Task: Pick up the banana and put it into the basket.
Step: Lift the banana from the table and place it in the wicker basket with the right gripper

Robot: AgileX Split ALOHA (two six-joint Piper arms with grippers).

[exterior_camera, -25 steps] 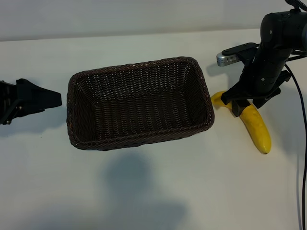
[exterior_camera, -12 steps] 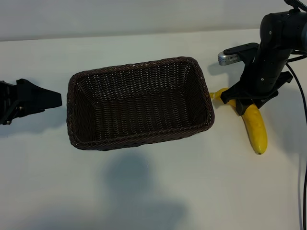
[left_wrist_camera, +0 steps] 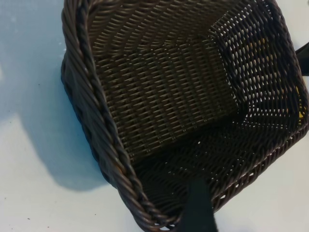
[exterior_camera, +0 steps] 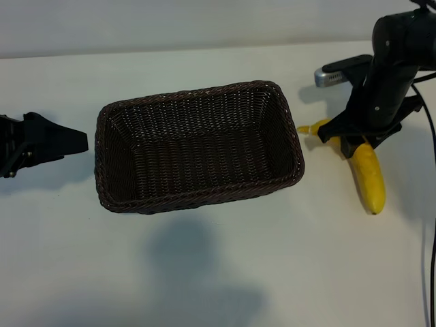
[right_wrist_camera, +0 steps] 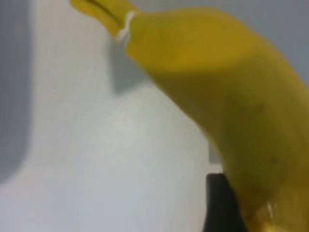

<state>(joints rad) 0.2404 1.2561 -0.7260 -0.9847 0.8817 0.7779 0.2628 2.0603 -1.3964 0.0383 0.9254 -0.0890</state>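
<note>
Banana: the curved, smooth bright-yellow banana (exterior_camera: 366, 178) sits near the right edge of the white tabletop (exterior_camera: 218, 272), just off the basket's right end, stem tip toward the basket and the long body running toward the near edge.

Right gripper: the black right gripper (exterior_camera: 349, 144) points straight down over the banana's middle, and its fingers are closed in around the fruit, jaws partway shut at the banana's own thickness. In the right wrist view the banana (right_wrist_camera: 227, 111) fills the frame with one dark finger (right_wrist_camera: 223, 205) pressed against it; a shadow under the stem hints that this end may be just clear of the surface, though I cannot say for sure.

Basket: the rectangular dark-brown woven wicker basket (exterior_camera: 197, 146) with its braided rim stands mid-tabletop, nothing inside it.

Left gripper: the left gripper (exterior_camera: 58, 139) is parked near the left edge, jaws standing wide, holding nothing, aimed at the basket.

Handling: looks light, firm but bruisable, with a slick skin. The hold sits near the middle, though a free end could still droop or swing.

Next: by my reading, lift, carry over the rim, lower lengthwise into the basket.
</note>
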